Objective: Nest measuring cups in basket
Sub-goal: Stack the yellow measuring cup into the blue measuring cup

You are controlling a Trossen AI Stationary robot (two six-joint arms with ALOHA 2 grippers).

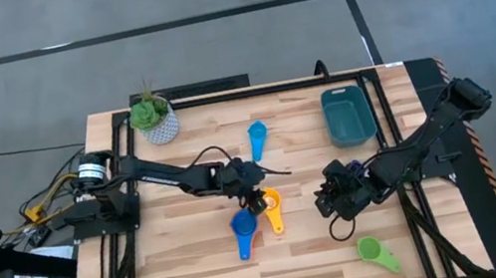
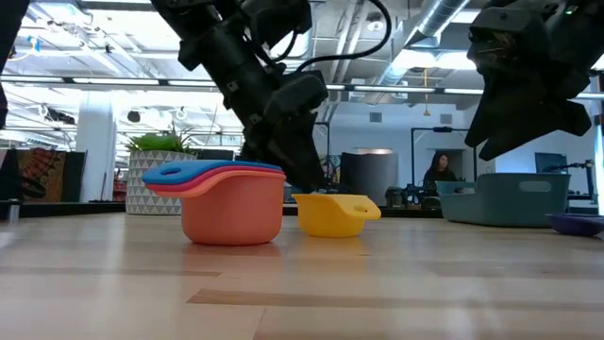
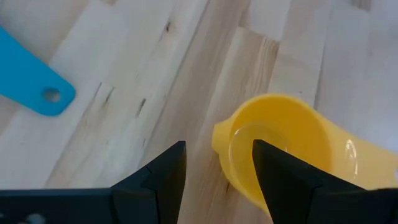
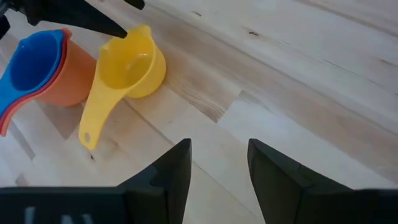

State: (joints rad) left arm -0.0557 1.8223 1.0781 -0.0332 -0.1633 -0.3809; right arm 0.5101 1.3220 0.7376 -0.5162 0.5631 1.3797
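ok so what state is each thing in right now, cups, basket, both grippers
yellow cup: upright on the table, apart from the stack, one finger of the left gripper just above its rim
blue cup: nested on top of the stack
orange cup: upright, bottom of the stack
light blue cup: alone on the table
green cup: alone on the table
basket: empty
left gripper: open
right gripper: open, empty
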